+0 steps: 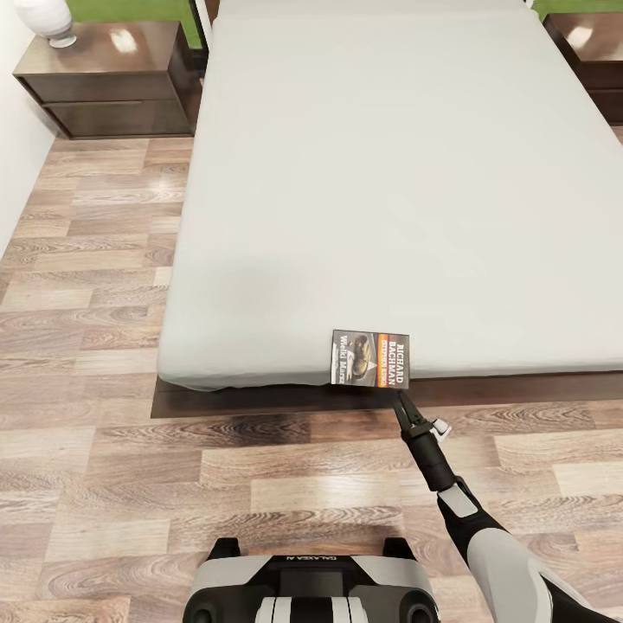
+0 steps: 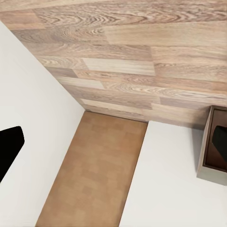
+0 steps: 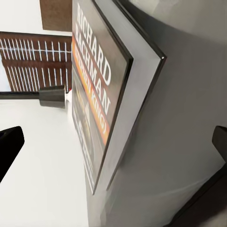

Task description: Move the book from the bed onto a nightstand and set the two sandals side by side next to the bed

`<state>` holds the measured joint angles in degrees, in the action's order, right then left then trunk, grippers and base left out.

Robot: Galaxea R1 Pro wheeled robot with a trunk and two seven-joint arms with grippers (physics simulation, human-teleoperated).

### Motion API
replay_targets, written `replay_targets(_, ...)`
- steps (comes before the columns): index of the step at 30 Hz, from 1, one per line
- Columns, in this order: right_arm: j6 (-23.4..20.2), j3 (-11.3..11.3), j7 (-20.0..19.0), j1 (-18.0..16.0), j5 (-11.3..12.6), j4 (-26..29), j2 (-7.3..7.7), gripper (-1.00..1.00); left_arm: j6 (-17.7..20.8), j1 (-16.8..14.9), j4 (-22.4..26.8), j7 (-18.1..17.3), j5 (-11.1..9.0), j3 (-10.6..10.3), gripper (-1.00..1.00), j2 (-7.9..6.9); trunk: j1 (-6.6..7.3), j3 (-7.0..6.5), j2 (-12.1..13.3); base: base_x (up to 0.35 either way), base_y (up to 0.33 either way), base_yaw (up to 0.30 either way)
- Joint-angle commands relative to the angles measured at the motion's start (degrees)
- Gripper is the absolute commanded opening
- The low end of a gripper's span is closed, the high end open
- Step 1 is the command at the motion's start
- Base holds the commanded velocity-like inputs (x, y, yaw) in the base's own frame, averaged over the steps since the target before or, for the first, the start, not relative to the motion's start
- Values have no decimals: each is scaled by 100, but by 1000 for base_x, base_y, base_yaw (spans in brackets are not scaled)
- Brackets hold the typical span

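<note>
The book (image 1: 372, 357) lies flat at the near edge of the bed's grey mattress (image 1: 389, 173), its dark cover with an orange band facing up. My right gripper (image 1: 404, 412) reaches up from the floor side, its tips just short of the book's near edge. In the right wrist view the book (image 3: 101, 94) fills the space ahead, and the right gripper (image 3: 113, 144) is open with its fingertips (image 3: 9, 146) wide apart at either side. The left gripper (image 2: 113, 142) is open over wood floor with nothing between its fingers. The sandals are out of view.
A dark nightstand (image 1: 112, 82) stands left of the bed head with a white rounded object (image 1: 45, 19) on it. Another nightstand (image 1: 597, 43) is at the right. The dark bed frame (image 1: 260, 400) juts out below the mattress. Wood floor (image 1: 86, 285) runs along the bed's left side.
</note>
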<state>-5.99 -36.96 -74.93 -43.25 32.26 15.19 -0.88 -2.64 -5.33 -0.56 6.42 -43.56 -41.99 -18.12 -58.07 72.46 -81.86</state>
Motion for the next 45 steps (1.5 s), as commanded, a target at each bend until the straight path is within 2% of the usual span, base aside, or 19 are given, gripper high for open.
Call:
replay_targets(1,-60,15,-13,0,44,2,0,100,-17,0,-6,8,-41,-48,100,1,0,2,-1,0,0,0)
replay_targets(30,-62,82,-3,0,-15,6,11,100,-24,14,-6,8,-39,-52,100,3,0,2,-1,6,0,0)
replay_targets(45,-69,76,179,0,5,2,17,100,-20,14,-6,8,-38,-52,100,6,0,2,-1,28,31,0)
